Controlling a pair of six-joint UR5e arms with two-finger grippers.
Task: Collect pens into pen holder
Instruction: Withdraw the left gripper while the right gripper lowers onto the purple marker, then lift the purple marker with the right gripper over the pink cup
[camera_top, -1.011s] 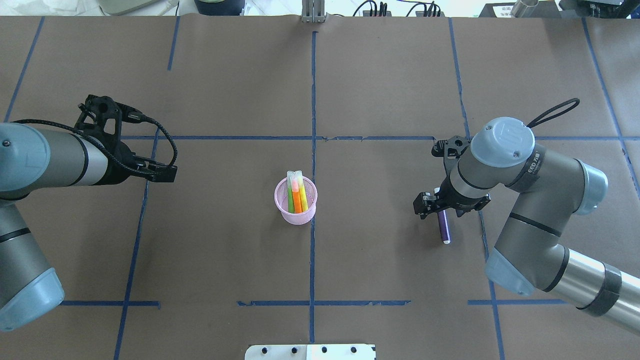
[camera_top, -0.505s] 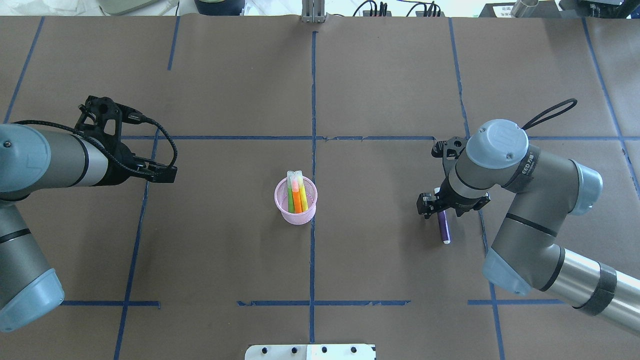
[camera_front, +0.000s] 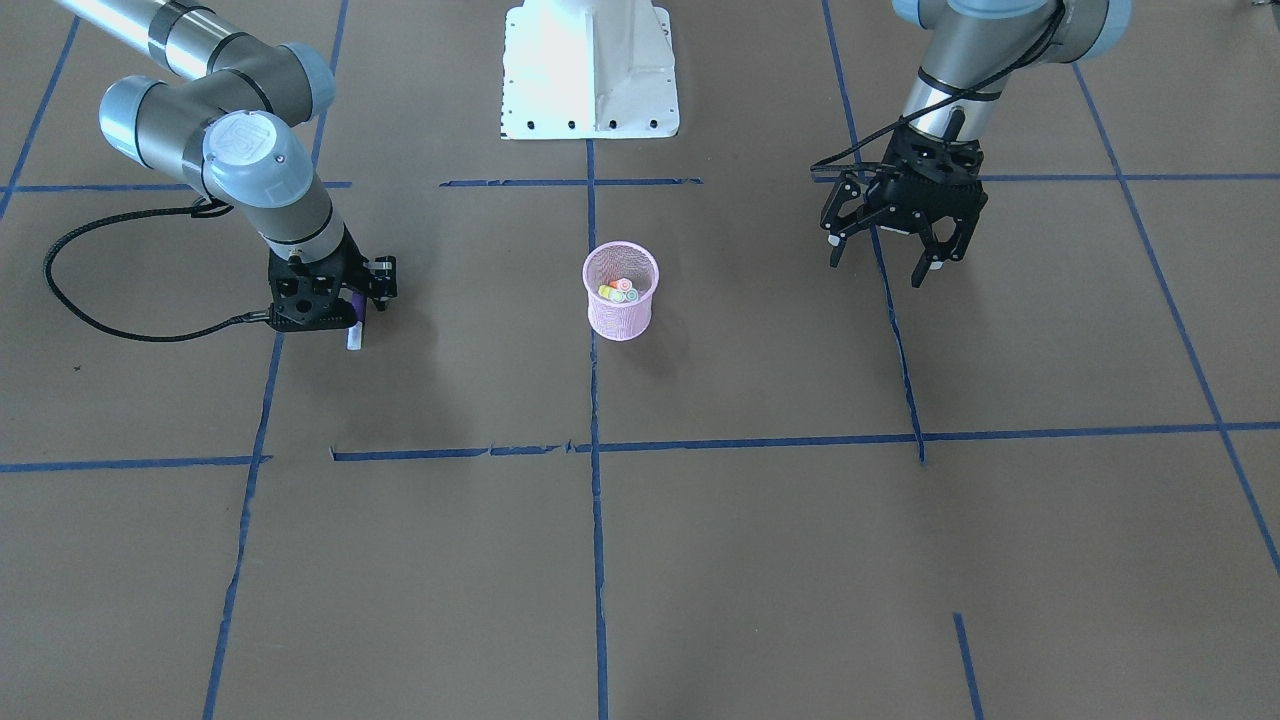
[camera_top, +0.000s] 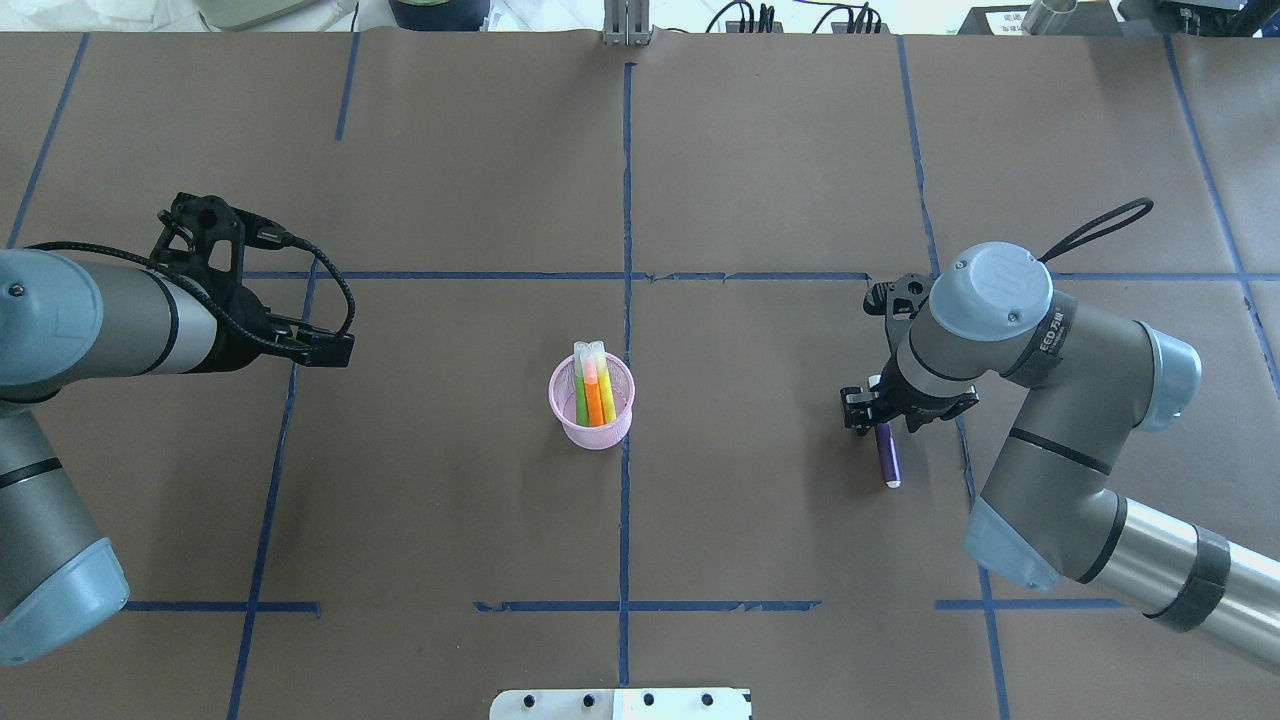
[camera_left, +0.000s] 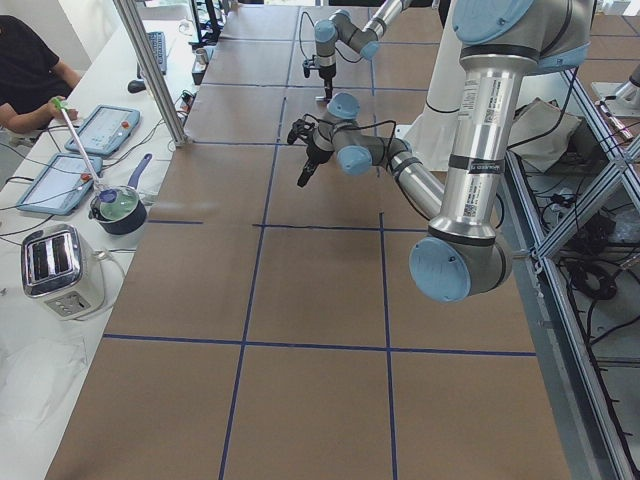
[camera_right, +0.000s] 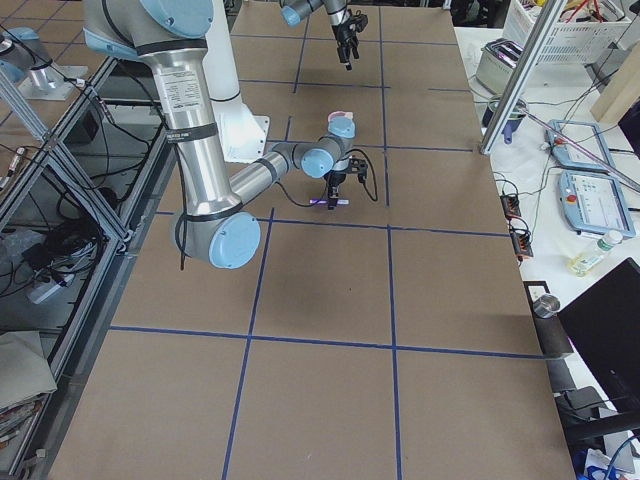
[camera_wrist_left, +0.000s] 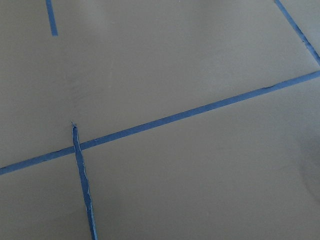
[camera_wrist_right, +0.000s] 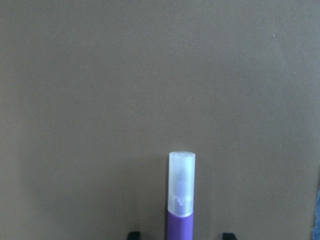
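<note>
The pink mesh pen holder (camera_top: 560, 420) stands upright at the table's middle, with green, orange and yellow pens (camera_top: 594, 392) in it. It also shows in the front view (camera_front: 620, 315). A purple pen (camera_top: 888, 458) with a pale cap lies flat on the table to the right. My right gripper (camera_top: 882, 418) is low over it and straddles its body. The right wrist view shows the purple pen (camera_wrist_right: 180, 200) between the two fingertips (camera_wrist_right: 228, 235), with gaps on both sides. My left gripper (camera_front: 885, 268) hangs open and empty above the table, far left of the holder.
Brown paper with blue tape lines (camera_top: 626, 200) covers the table. The robot's white base plate (camera_front: 590, 70) sits at the near edge. A black cable (camera_front: 110, 320) loops beside my right arm.
My right gripper's jaws have narrowed around the purple pen and the right arm has shifted slightly. The left arm, the holder and the pens have not moved.
</note>
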